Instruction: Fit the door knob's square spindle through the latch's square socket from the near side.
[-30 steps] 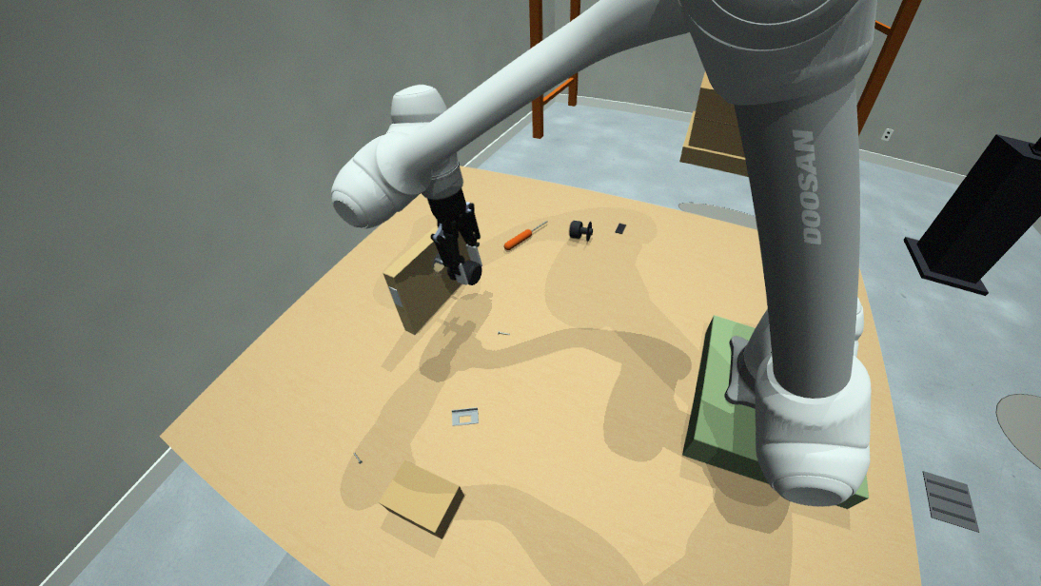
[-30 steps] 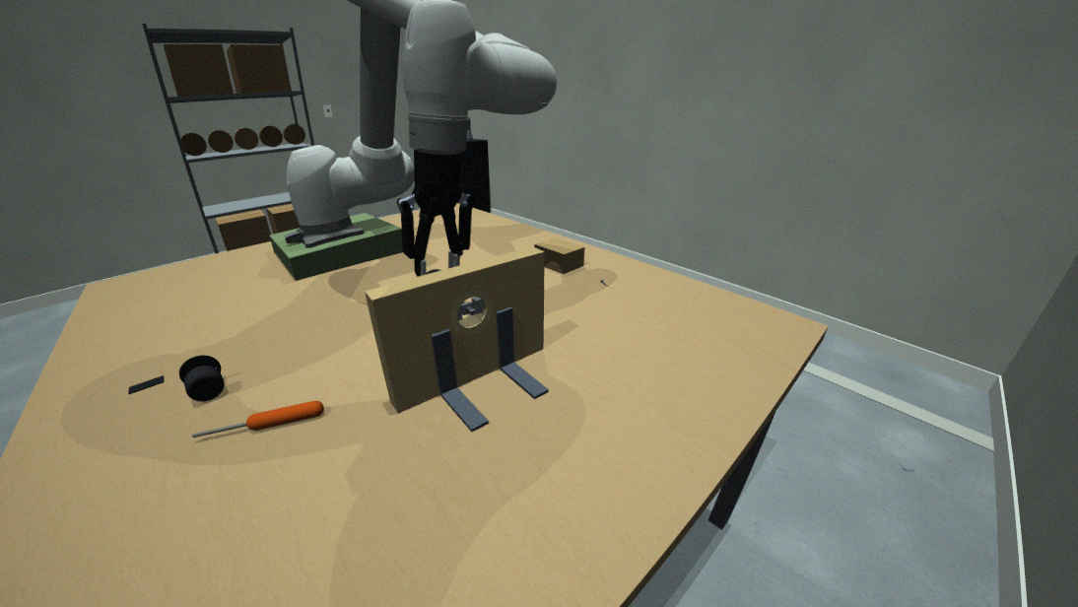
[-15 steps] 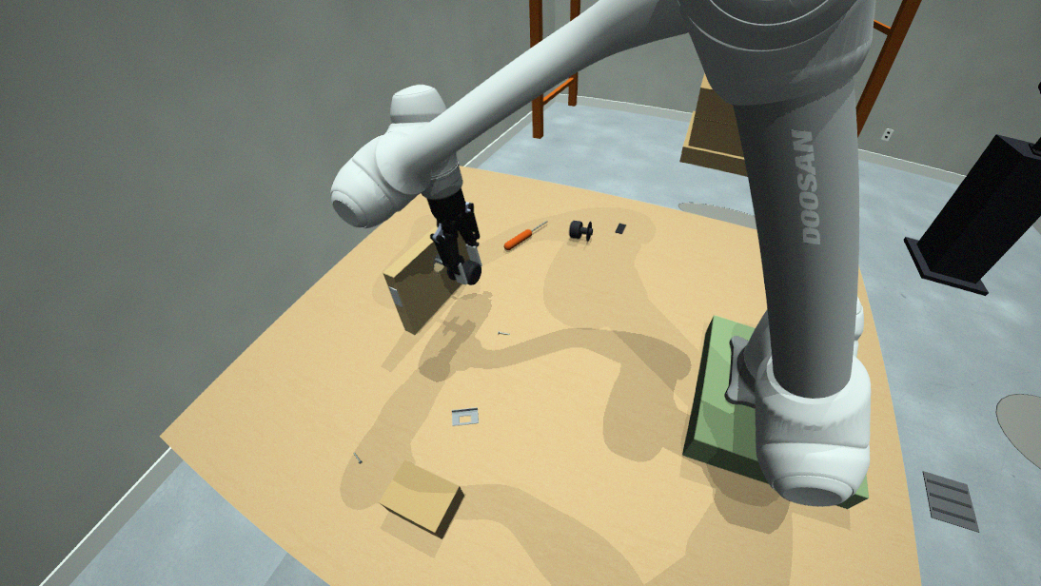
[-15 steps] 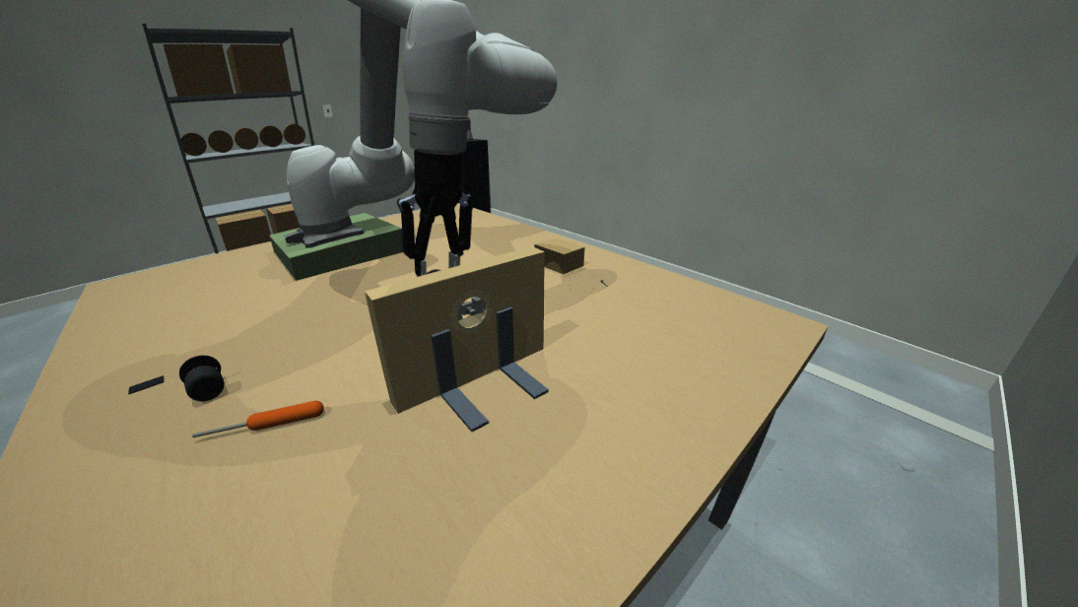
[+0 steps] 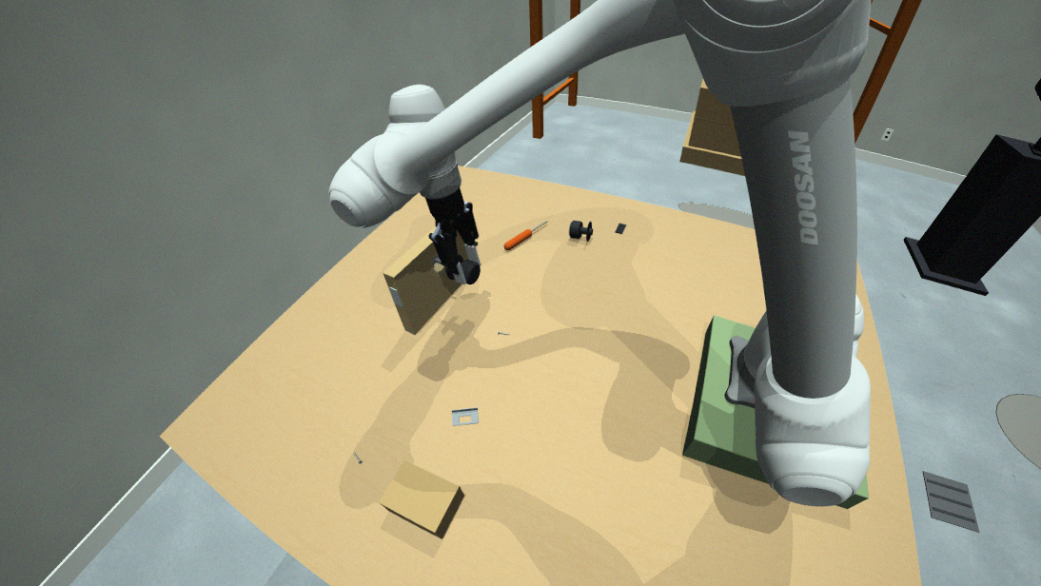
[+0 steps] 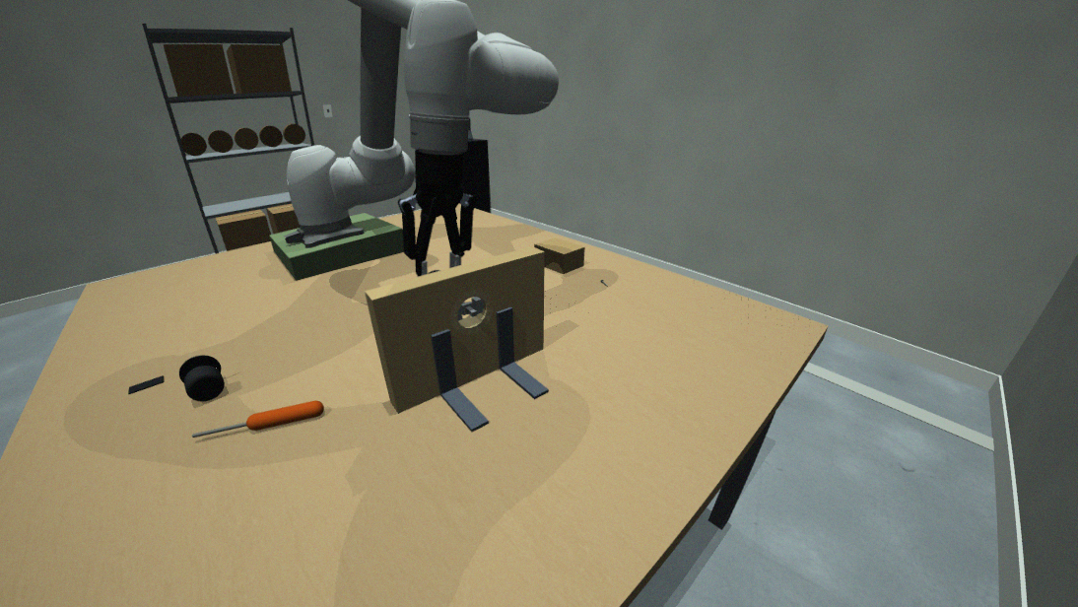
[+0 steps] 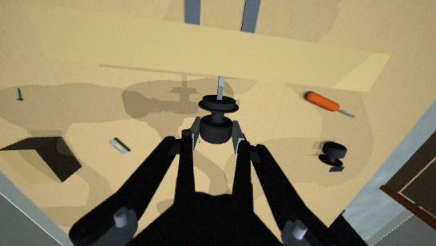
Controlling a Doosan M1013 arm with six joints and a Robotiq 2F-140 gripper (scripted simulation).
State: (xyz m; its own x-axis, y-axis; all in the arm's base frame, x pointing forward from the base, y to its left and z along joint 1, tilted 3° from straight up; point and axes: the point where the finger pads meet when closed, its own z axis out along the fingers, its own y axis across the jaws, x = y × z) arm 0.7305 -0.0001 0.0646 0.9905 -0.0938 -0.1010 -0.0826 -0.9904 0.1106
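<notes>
- Grey walls enclose the room; the floor (image 6: 867,467) is grey concrete with a pale strip along its edge.
- Behind the table stands a metal shelf (image 6: 226,128) carrying cardboard boxes and a row of brown discs; the top view also shows an orange ladder frame (image 5: 542,72) and a dark pedestal (image 5: 983,210).
- Light wooden table (image 6: 679,362) carries all the work items, with the arm's broad shadows lying across it.
- Robot arm (image 5: 794,218) is mounted on a green base plate (image 5: 717,407) at the table's far side in the exterior view.
- Wooden board (image 6: 422,331) stands upright on two dark brackets (image 6: 482,376), with a round hole (image 6: 471,310) through it – metal of the latch shows inside.
- Gripper (image 7: 216,133) hangs over the board's robot-facing side, jaws clamped on the door knob (image 7: 216,128).
- Knob's round plate (image 7: 218,105) faces the board and its square spindle (image 7: 220,88) points toward it; the tip lies at the board's face, and whether it has entered cannot be told.
- Loose on the table: an orange-handled screwdriver (image 6: 279,416), a second black knob (image 6: 202,376), a small dark plate (image 6: 145,384), a metal strike plate (image 5: 464,416), two screws (image 5: 502,333) and a wooden block (image 5: 422,498).
</notes>
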